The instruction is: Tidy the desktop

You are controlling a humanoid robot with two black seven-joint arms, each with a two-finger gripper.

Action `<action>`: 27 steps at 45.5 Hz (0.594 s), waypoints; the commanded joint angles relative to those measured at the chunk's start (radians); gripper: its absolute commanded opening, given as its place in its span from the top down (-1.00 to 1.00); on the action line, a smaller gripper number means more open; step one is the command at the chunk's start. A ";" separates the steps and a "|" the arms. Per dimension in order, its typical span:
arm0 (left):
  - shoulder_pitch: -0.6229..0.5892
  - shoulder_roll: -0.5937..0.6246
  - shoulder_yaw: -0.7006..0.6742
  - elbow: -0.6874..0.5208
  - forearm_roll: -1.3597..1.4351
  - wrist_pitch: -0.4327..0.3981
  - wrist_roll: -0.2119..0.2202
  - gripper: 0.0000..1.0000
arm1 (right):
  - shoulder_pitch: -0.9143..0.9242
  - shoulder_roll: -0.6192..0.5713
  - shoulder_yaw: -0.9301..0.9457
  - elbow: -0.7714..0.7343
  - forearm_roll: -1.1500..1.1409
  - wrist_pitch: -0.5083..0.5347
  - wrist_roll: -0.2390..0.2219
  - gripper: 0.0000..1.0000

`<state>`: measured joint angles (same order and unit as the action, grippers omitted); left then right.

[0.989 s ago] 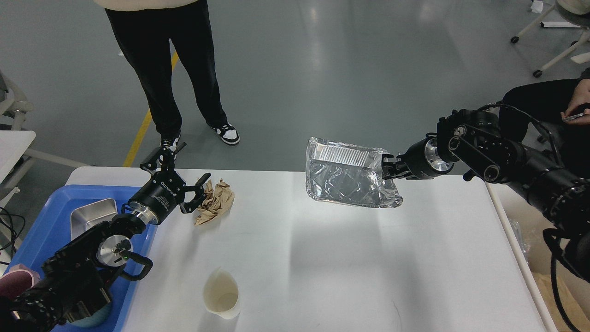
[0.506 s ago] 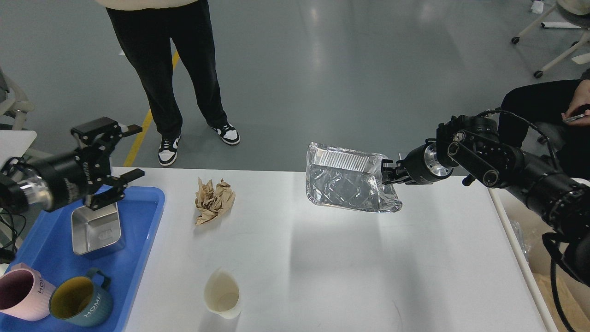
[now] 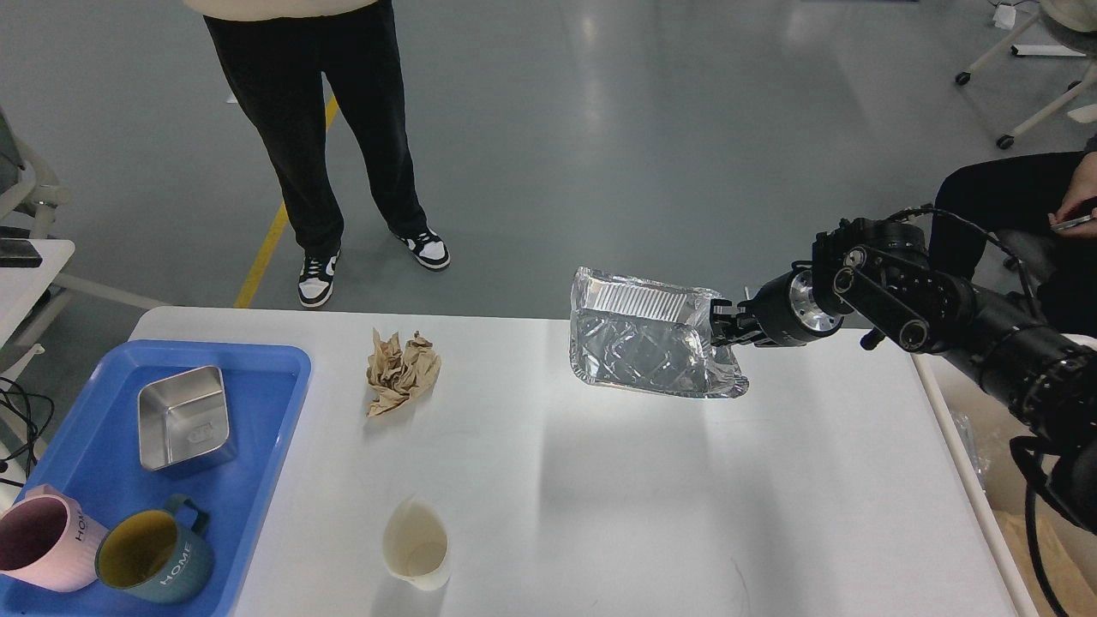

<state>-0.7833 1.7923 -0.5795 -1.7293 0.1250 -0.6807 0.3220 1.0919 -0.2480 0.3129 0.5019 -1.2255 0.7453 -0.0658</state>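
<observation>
The desktop (image 3: 600, 506) is a wide white tabletop with rounded corners. My right gripper (image 3: 718, 327) comes in from the right and is shut on the right rim of a crumpled foil tray (image 3: 644, 347), which it holds tilted above the far part of the desktop. A crumpled ball of brown paper (image 3: 401, 374) lies on the desktop at the far left of centre. A cream paper cup (image 3: 415, 545) stands upright near the front edge. My left arm and gripper are out of view.
A blue plastic tray (image 3: 257, 411) at the left holds a steel box (image 3: 183, 418), a pink mug (image 3: 41, 545) and a teal mug (image 3: 156, 557). A person (image 3: 330, 128) stands beyond the far edge. Another person (image 3: 1020, 197) sits at the right.
My left arm has pulled back to the left, off the desktop and out of view, uncovering the blue tray's contents. The foil tray stays held in almost the same place.
</observation>
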 commanded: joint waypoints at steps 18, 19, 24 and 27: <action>0.018 -0.520 0.038 -0.032 0.513 0.052 0.153 -0.79 | 0.011 -0.001 0.002 0.006 0.001 0.000 0.000 1.00; 0.015 -0.562 0.047 -0.032 0.541 0.056 0.161 -0.79 | 0.010 -0.001 0.002 0.006 0.003 0.000 0.000 1.00; 0.013 -0.691 0.092 -0.032 0.619 0.046 0.213 -0.79 | 0.003 0.001 0.002 0.006 0.001 0.000 0.000 1.00; 0.003 -0.740 0.136 -0.032 0.645 0.049 0.233 -0.79 | 0.002 0.003 0.002 0.006 0.001 0.000 0.000 1.00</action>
<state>-0.7692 1.1538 -0.5057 -1.7610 0.7109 -0.6289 0.5147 1.0997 -0.2478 0.3146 0.5077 -1.2240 0.7455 -0.0659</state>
